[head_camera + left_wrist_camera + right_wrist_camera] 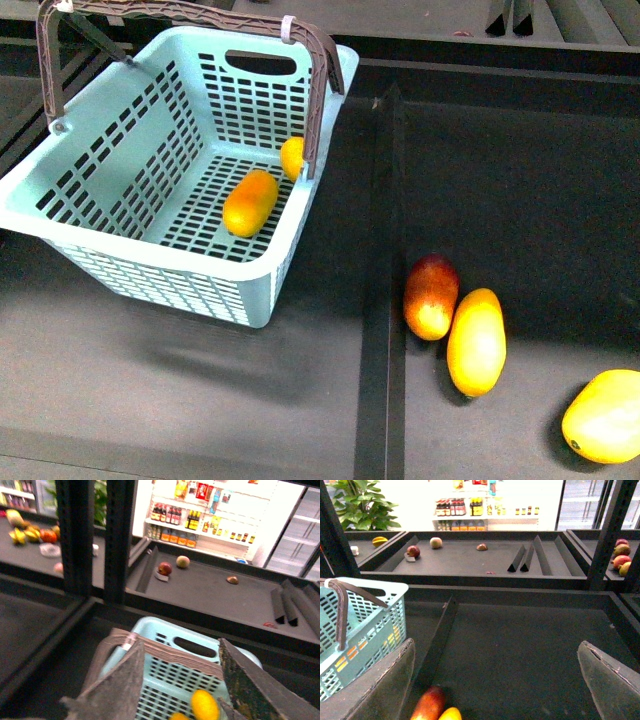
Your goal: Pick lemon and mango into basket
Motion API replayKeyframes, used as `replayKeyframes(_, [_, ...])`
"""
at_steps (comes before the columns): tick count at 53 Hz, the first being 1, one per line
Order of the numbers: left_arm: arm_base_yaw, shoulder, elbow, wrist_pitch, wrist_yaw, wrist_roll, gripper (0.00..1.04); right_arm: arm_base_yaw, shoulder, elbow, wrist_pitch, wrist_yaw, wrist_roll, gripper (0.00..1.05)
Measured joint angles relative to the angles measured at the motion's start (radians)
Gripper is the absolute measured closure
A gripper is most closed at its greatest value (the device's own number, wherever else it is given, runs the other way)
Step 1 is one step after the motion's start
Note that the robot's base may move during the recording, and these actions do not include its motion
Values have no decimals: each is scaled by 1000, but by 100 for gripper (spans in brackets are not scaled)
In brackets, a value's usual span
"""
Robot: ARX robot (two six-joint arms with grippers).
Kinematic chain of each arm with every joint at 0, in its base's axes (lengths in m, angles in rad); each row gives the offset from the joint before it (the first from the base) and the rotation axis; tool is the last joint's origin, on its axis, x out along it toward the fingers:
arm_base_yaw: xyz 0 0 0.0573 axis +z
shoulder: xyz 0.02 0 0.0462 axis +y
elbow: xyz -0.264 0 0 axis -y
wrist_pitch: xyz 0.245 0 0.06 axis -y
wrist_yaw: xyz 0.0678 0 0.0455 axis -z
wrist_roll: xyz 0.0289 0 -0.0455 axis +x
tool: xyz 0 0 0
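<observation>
Two fruits lie on the basket (pixel 130 270) floor: mango (pixel 250 203) mid-floor, lemon (pixel 291 157) beyond it against the far wall, beside the handle (pixel 320 90). Three loose fruits lie right of the divider (pixel 385 300) on the dark worktop (pixel 520 180), the yellow mango (pixel 476 341) touching the red-blushed mango (pixel 431 296). Left hand (pixel 182 680) wide, empty, above the basket. Right hand (pixel 500 680) wide, empty, over open worktop.

basket (pixel 120 190) slotted plastic; mango (pixel 249 203) smooth, glossy; shelf (pixel 520 190) matt dark

We see the orange-yellow mango (pixel 250 203) lying tilted on the mint-blue basket's (pixel 120 175) slotted floor, the small yellow lemon (pixel 292 157) near it, against the wall.
</observation>
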Motion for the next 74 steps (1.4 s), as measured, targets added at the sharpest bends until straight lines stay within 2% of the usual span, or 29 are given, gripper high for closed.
replayKeyframes(8, [54,-143,-191,21,65,151,100,0,0,0,0,0,0,9])
replayKeyframes(9, [61,-164,-213,21,71,157,102,0,0,0,0,0,0,9])
replayKeyframes(23, [128,-406,-391,-33,135,174,102,0,0,0,0,0,0,9])
replayKeyframes(26, [140,-422,-439,10,145,174,102,0,0,0,0,0,0,9])
replayKeyframes(29, [191,-465,-474,-21,211,175,102,0,0,0,0,0,0,9])
replayKeyframes(32, [214,-539,-493,-73,212,176,102,0,0,0,0,0,0,9])
replayKeyframes(53, [215,-987,-538,-453,219,177,102,0,0,0,0,0,0,9])
replayKeyframes(74, [215,-1209,-539,-664,219,177,102,0,0,0,0,0,0,9])
